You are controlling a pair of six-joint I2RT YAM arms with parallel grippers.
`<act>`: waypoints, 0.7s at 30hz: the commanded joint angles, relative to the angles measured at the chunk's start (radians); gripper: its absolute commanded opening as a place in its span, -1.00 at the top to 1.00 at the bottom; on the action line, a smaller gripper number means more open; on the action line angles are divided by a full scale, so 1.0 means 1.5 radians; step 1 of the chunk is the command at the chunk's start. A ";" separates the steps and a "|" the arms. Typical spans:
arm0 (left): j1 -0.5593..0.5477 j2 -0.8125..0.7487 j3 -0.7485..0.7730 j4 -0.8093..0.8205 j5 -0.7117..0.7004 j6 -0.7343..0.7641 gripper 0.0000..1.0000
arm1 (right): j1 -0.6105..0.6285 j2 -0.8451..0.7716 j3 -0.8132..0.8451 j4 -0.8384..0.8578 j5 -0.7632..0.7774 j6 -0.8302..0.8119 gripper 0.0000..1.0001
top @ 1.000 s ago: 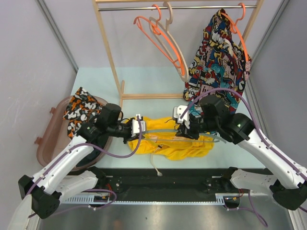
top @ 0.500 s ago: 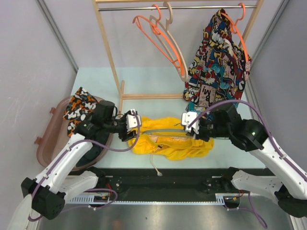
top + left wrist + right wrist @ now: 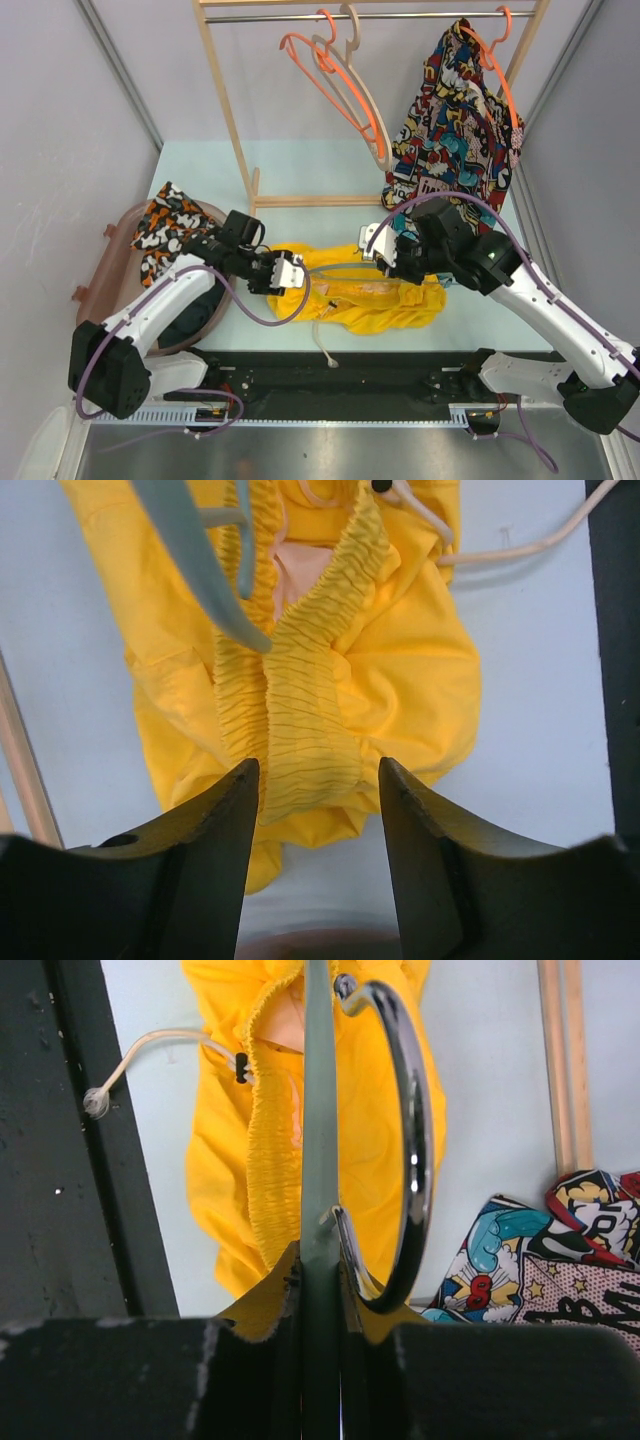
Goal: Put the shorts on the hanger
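Right gripper [image 3: 320,1285] clamps hanger [image 3: 319,1110] | left gripper [image 3: 317,772] astride shorts [image 3: 400,680] waistband edge

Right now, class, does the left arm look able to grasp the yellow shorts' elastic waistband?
Probably yes. The left gripper is open and straddles the waistband of the shorts, with nothing else between its fingers. The hanger sits farther along, clear of the fingertips.

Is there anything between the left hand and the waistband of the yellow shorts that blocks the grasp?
Nothing visible does. In the left wrist view, the elastic waistband of the shorts shows directly between the fingers of the open left hand. The hanger lies farther along, beyond the fingertips.
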 commanded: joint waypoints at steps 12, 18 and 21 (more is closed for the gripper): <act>-0.032 0.018 0.001 -0.068 -0.048 0.173 0.60 | -0.029 0.005 0.021 0.036 -0.068 0.004 1.00; -0.052 -0.001 0.002 -0.074 -0.051 0.150 0.94 | -0.010 0.029 0.021 0.042 -0.075 0.013 1.00; -0.053 -0.004 0.000 -0.074 -0.053 0.144 1.00 | -0.002 0.041 0.020 0.055 -0.067 0.020 1.00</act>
